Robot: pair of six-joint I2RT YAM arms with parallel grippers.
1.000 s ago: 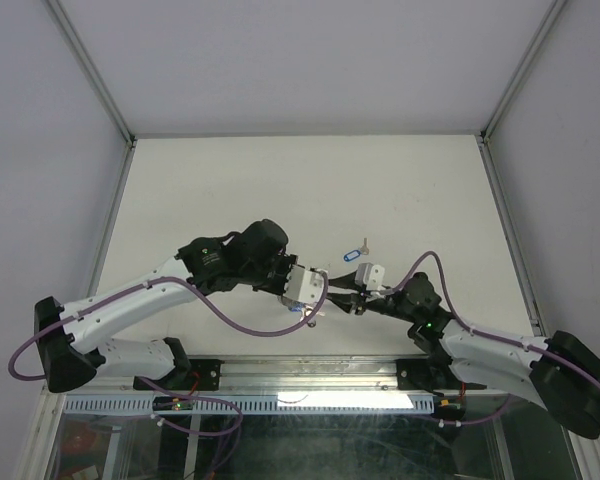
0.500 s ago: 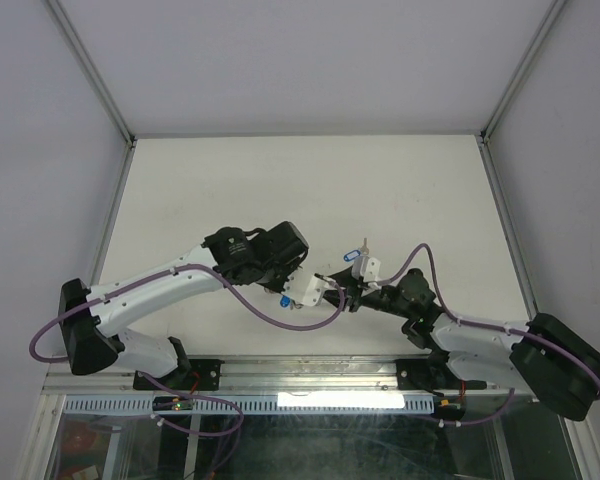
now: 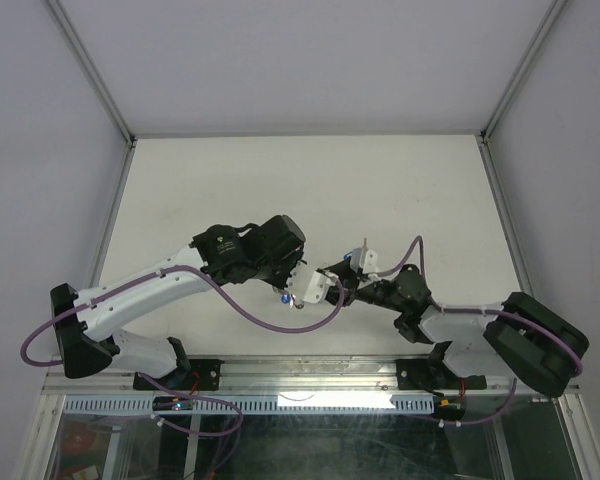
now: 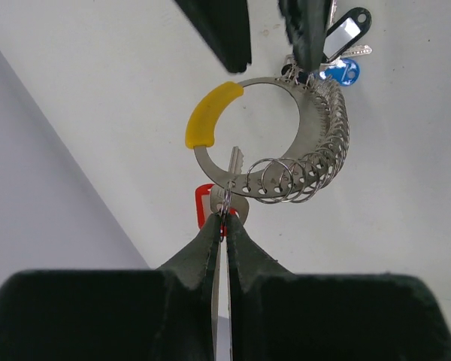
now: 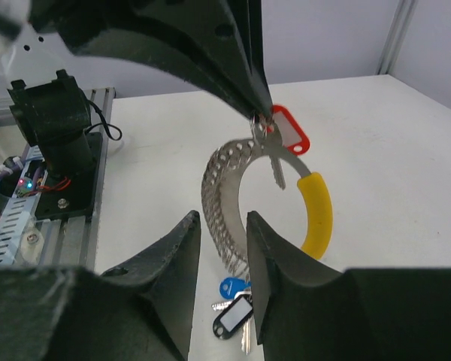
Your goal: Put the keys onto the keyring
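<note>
Left gripper (image 4: 220,226) pinched tight on key (image 4: 233,169) at its head, red tag (image 4: 203,207) tucked beside fingers. Blade juts free and crosses ring (image 4: 267,80), probably to line up with a loop. Beyond, ring raised off table (image 4: 406,226), face-on: flat perforated steel band, smooth yellow plastic arc (image 4: 210,113), row of thin wire loops (image 4: 301,177). Right gripper (image 4: 272,68) part open near ring's far edge, not yet holding it. Farthest, two keys (image 4: 344,34), blue and black tags, look already attached.
</note>
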